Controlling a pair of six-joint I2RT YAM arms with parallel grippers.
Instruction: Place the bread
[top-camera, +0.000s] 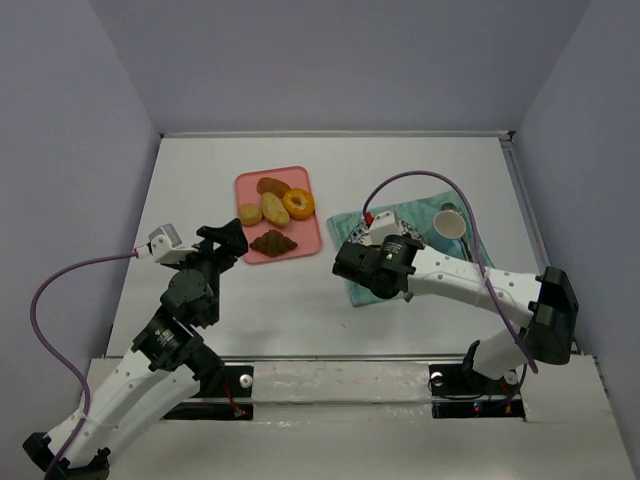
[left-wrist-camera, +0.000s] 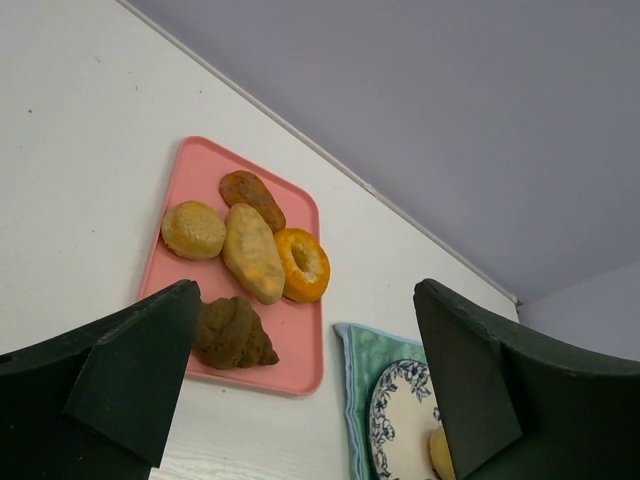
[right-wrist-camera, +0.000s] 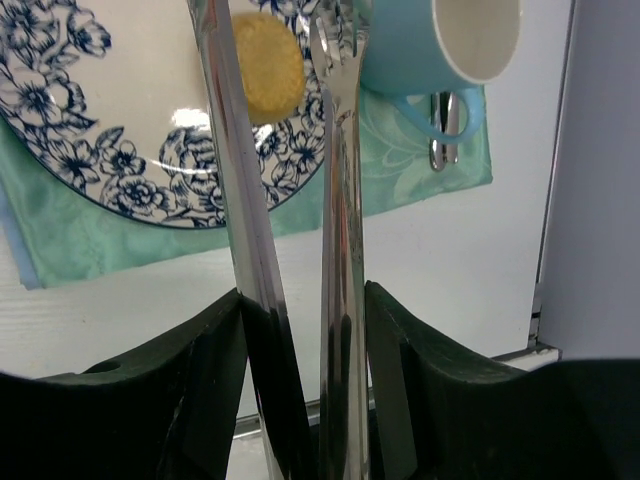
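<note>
The bread (right-wrist-camera: 265, 62), a small pale yellow bun, lies on the blue-flowered plate (right-wrist-camera: 110, 130). It sits between the spread tips of metal tongs (right-wrist-camera: 335, 200), and no contact with the tips shows. My right gripper (right-wrist-camera: 305, 330) holds the tongs' handles and hovers over the plate (top-camera: 392, 226); it hides the bread in the top view. A sliver of the bread (left-wrist-camera: 440, 452) shows past my left finger. My left gripper (left-wrist-camera: 305, 300) is open and empty, left of the plate and near the pink tray's (top-camera: 310, 235) front corner.
The pink tray (left-wrist-camera: 300, 350) holds a golden bun (top-camera: 250, 213), an orange donut (top-camera: 298, 203), a brown croissant (top-camera: 272, 242) and two long pastries. A light blue cup (right-wrist-camera: 450, 45) stands upright on the green cloth (right-wrist-camera: 100, 240) beside the plate.
</note>
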